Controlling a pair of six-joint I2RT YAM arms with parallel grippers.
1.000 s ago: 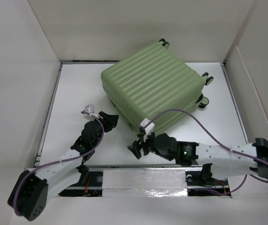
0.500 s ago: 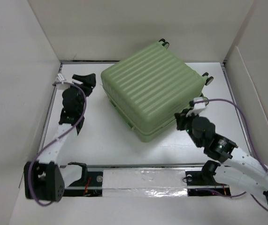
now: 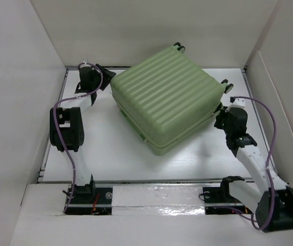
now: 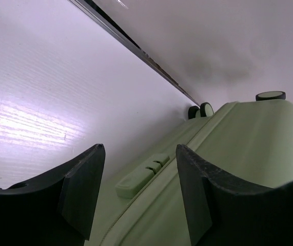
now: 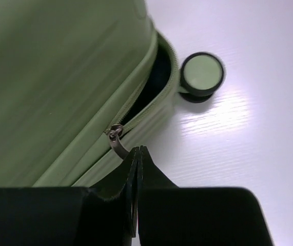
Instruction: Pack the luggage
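Note:
The luggage (image 3: 167, 97), a light-green ribbed suitcase, lies flat and at an angle on the white table. Its shell is closed except for a short unzipped gap (image 5: 157, 77) near one wheel (image 5: 202, 74). My right gripper (image 5: 137, 149) is at the luggage's right side (image 3: 219, 120), shut with the metal zipper pull (image 5: 118, 141) pinched at its tips. My left gripper (image 4: 138, 154) stands open at the back-left corner (image 3: 105, 72), just off the shell (image 4: 249, 148). A small green latch (image 4: 138, 179) on the side shows between its fingers.
White walls enclose the table (image 3: 110, 154) on the left, back and right. A metal rail (image 4: 136, 48) runs along the back edge. Two more wheels (image 3: 227, 86) stick out at the right corner of the luggage, and two (image 3: 179, 47) at its far corner.
Both arms swung out from the near side to the luggage's flanks: the left to the back-left corner, opening; the right to the right side, closing on the zipper pull.

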